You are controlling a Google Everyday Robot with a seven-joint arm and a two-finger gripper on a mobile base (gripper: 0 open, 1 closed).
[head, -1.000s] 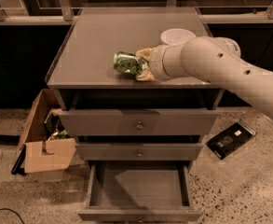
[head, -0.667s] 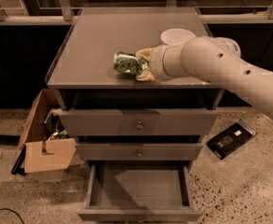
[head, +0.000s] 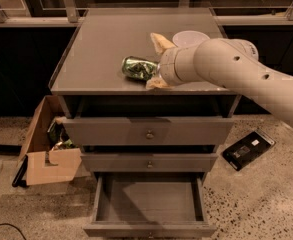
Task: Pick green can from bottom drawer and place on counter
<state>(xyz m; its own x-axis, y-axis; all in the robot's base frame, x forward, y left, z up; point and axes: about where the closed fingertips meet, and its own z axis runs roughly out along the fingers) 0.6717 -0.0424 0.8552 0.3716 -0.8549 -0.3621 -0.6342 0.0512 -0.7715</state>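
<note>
The green can (head: 137, 68) lies on its side on the counter (head: 103, 46), just left of centre frame and near the front edge. The gripper (head: 153, 62) sits at the can's right end with its fingers (head: 159, 42) spread apart, one above and one below, so nothing is clamped. The bottom drawer (head: 148, 206) stands pulled out at the bottom of the frame. The risk now is rolling: a can on its side can wander, and a finger brushing it as the arm retreats could push it toward the front edge or knock the white bowl (head: 190, 36) just behind.
</note>
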